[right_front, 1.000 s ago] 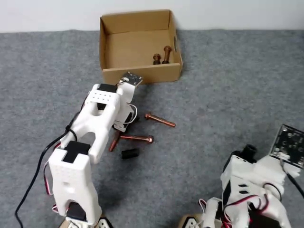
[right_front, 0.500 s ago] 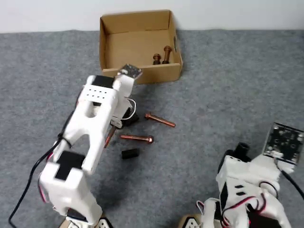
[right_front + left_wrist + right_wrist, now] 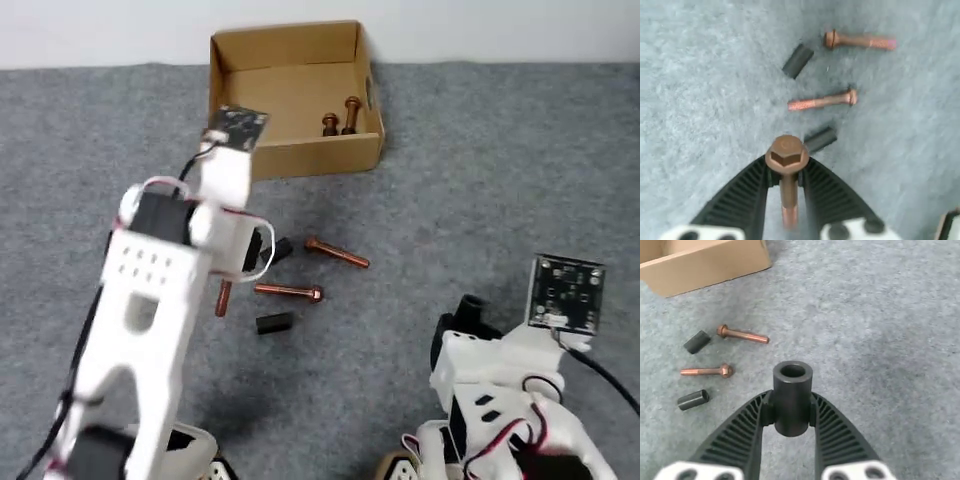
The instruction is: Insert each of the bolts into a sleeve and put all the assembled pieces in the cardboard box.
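The left gripper (image 3: pixel 786 172) has its jaws clamped on a copper-coloured hex-head metal bolt (image 3: pixel 786 152) just under the head, with the shank running back between them. Ahead of those jaws, on the grey carpet (image 3: pixel 700 75), lie two loose copper bolts (image 3: pixel 822 101) (image 3: pixel 859 41) and two short black cylindrical sleeves (image 3: pixel 820 139) (image 3: pixel 798 60), one nearest the tips. The right gripper (image 3: pixel 792 412) has its jaws pinched on a black hollow sleeve (image 3: pixel 792 390), its open bore showing. Well beyond both sets of jaws, the open brown cardboard box (image 3: pixel 300 155) holds two bolted pieces (image 3: pixel 330 124) (image 3: pixel 351 112) upright in one corner.
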Available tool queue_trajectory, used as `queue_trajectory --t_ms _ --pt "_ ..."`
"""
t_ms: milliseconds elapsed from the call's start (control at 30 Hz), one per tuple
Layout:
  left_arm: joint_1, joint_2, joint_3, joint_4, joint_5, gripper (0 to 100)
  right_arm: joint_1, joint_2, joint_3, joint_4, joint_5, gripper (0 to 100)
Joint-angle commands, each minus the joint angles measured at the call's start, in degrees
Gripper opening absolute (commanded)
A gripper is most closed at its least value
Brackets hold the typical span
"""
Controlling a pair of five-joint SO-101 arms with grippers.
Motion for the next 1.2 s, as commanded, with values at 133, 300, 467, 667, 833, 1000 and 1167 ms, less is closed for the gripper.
queue_trajectory --t_ms 133,300,467,667,833,1000,1167 --pt "0.2 -29.5 23.4 -19.0 9.5 0 -0.4 -0.1 8.5 -8.7 -0.6 0.8" --pt "0.2 -49.7 35.2 -29.3 16.3 0 -2.9 -0.1 13.2 -15.8 -0.4 0.8" --pt "0.6 -66.4 45.6 -40.4 17.8 0 -12.2 -0.1 18.5 -22.6 -0.7 0.8" --pt "0.7 -82.7 57.7 -51.1 17.8 0 -25.4 0.0 25.7 -34.5 1.0 0.8" --pt "0.7 -82.4 55.3 -50.5 21.9 0 -34.4 0.0 30.6 -41.5 8.3 0.8" --pt "5.5 -82.4 52.2 -48.7 25.1 0 -38.5 0.5 31.4 -45.1 12.7 0.8" --pt "10.5 -82.1 50.0 -45.2 28.1 0 -40.0 0.5 31.4 -45.1 17.8 0.8"
